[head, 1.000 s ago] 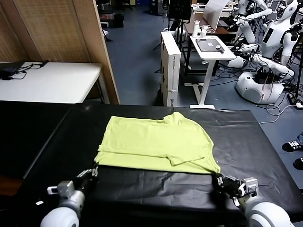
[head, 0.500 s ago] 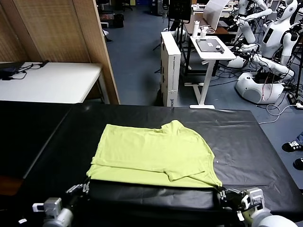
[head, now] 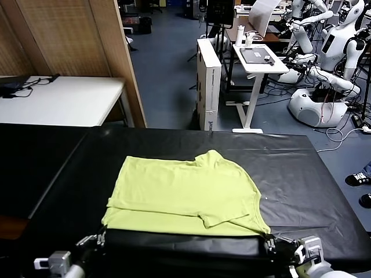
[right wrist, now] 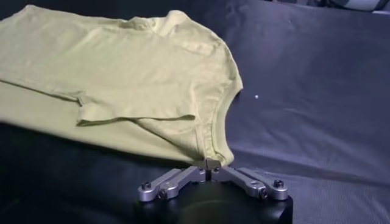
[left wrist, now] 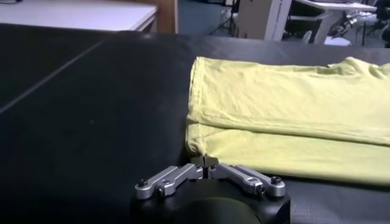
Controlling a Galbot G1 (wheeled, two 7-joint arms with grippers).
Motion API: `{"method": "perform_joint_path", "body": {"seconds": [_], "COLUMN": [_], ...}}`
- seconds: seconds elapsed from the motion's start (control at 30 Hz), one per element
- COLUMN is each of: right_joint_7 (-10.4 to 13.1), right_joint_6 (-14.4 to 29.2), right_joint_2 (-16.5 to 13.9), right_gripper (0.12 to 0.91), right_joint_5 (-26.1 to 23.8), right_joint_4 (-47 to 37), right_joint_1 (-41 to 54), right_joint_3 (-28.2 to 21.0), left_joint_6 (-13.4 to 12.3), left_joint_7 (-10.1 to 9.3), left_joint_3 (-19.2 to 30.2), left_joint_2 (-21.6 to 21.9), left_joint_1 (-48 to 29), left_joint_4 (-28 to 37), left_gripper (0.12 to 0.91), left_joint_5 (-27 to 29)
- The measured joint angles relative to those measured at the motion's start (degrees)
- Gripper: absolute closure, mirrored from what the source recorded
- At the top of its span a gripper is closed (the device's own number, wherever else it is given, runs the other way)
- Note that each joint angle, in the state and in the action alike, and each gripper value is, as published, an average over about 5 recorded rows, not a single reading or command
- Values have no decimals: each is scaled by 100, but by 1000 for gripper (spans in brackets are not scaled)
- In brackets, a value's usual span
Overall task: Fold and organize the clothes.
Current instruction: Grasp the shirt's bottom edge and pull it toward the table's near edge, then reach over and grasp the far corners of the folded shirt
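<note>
From the head view I see the T-shirt lying folded on the black table, its long axis across me, collar at the right end.

Left wrist: the left gripper looks pinched on the near left corner.

Right wrist: the right gripper seems pinched on the near right corner.

I judge we're dragging it nearer; next, release cleanly.

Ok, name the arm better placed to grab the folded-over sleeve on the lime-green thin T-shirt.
Right, probably: the sleeve lies on the T-shirt's right half, close to the right gripper; the left gripper sits at the opposite near corner.
</note>
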Motion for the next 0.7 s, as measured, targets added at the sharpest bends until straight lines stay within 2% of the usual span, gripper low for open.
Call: {"method": "perform_joint_path", "body": {"seconds": [0.07,0.13,0.23,0.3,0.43,0.7], "right_joint_7": [-17,-45,-156,-249,-358,-499], "right_joint_6": [0,0,0,1,0,0], "right_joint_2": [12,8,-47,-109,-289,-584], "right_gripper": [139,124,119,119,118,118], "right_joint_5": [61,169,346,428,565,853], "right_joint_4": [50,76,34,-56,-465,-1859], "right_joint_1": [2,57,258,478,1211,3364], "right_joint_3": [57,114,183,191,26,-928], "left_joint_6": [75,141,211,256,357,659], "left_joint_7": [-7,-15,-34,-35,-7,-194], "left_joint_3": [-36,-69,-122,-169,-233,42], "left_joint_2": [6,14,14,7,33,222], "left_joint_1": [40,73,75,31,-184,-1410], "left_joint_4": [-46,-98,-174,-221,-258,149], "left_gripper": [456,323,178,137,124,123], "left_joint_5": [-1,-2,-4,-7,-149,-960]}}
